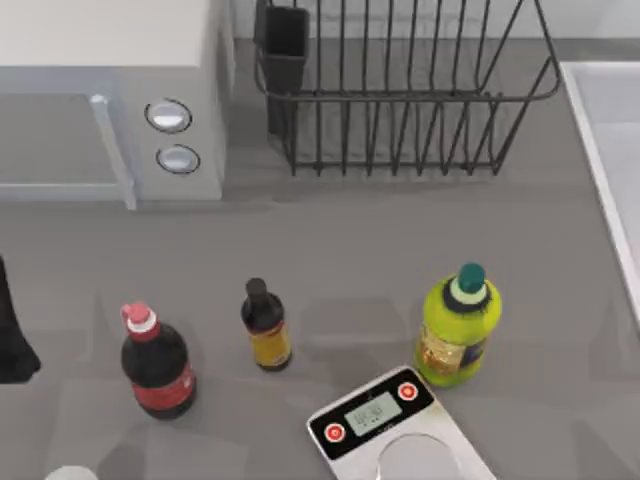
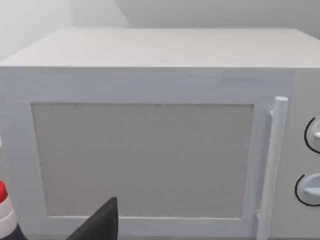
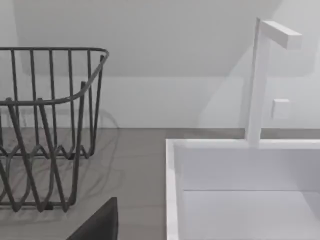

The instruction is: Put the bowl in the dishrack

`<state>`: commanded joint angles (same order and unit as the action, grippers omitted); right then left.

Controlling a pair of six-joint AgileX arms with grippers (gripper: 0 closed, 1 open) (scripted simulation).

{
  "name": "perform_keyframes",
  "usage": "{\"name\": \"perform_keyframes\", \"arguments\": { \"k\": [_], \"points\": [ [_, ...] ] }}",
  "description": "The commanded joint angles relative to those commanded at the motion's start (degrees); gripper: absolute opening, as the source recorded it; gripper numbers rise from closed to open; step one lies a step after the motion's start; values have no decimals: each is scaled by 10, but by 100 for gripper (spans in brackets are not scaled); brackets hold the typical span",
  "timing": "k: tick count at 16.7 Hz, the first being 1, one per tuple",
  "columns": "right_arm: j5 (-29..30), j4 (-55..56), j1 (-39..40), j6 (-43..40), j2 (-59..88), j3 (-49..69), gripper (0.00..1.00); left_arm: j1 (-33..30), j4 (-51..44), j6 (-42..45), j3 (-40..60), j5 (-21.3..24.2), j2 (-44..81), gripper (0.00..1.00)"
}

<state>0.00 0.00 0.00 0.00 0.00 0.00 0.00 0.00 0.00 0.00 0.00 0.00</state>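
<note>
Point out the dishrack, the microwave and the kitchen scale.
dishrack (image 1: 400, 95), top view, front rim wire.
microwave (image 2: 150, 50), left wrist view, its top.
kitchen scale (image 1: 370, 412), top view, display panel.

Bright, even, soft light throughout, with faint diffuse shadows under the dishrack (image 1: 400, 100) on the table (image 1: 380, 240).

Left arm (image 1: 12, 335) at table's left edge.
</note>
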Motion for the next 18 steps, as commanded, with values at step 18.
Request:
{"name": "perform_keyframes", "arguments": {
  "k": [18],
  "points": [
    [-32,-456,-268,-261,679,502,100,0,0,0,0,0,0,100]
  ]
}}
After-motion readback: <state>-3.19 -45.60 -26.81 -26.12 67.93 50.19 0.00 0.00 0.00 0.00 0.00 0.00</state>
